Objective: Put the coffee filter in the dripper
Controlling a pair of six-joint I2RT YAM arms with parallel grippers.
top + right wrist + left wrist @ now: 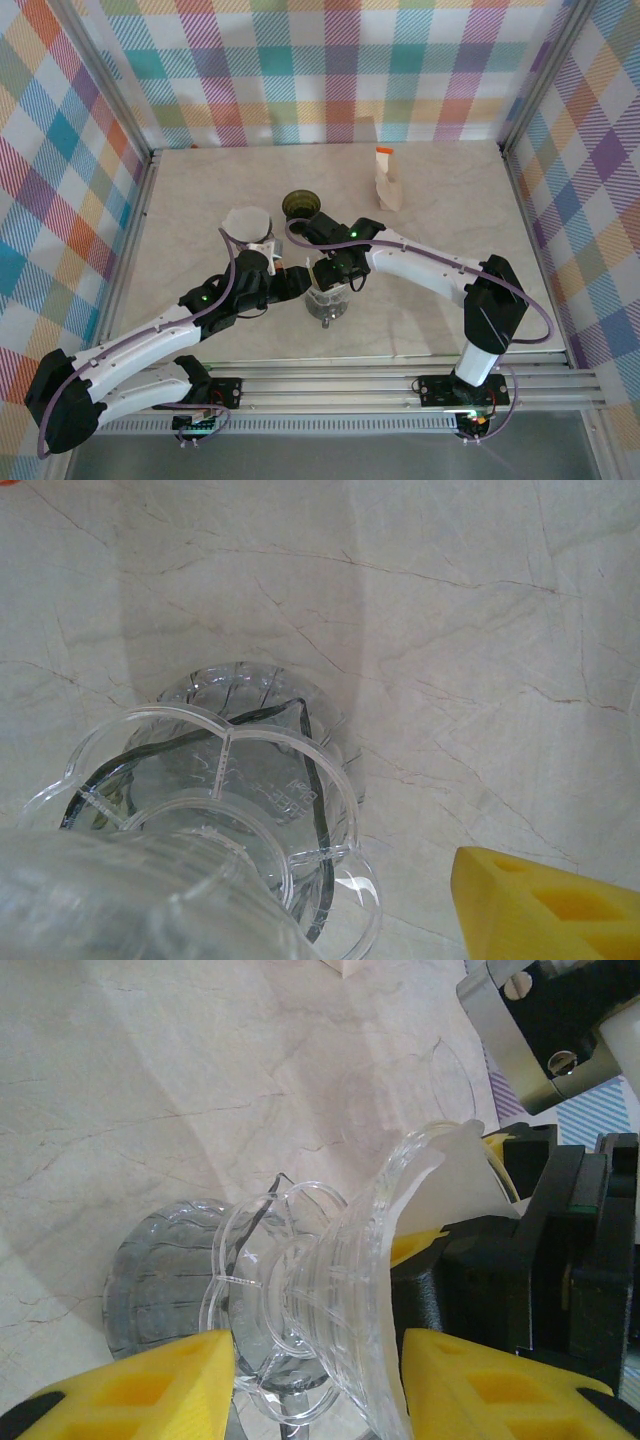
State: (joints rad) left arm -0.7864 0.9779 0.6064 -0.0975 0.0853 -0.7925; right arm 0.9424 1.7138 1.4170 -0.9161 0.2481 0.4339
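Filter at the dripper's mouth, not yet seated.

The left end effector (315, 1360) has its yellow fingers set wide on either side of the clear dripper (330, 1260), apparently steadying it on the glass carafe (160, 1280) at the middle of the table (450, 220). The right end effector (335, 272) appears part open at the white coffee filter (455, 1175), which lies against the inside of the dripper's flared rim with its upper edge above the lip. By my reading the carry is done. What remains is pressing the paper down into the cone, then letting go.
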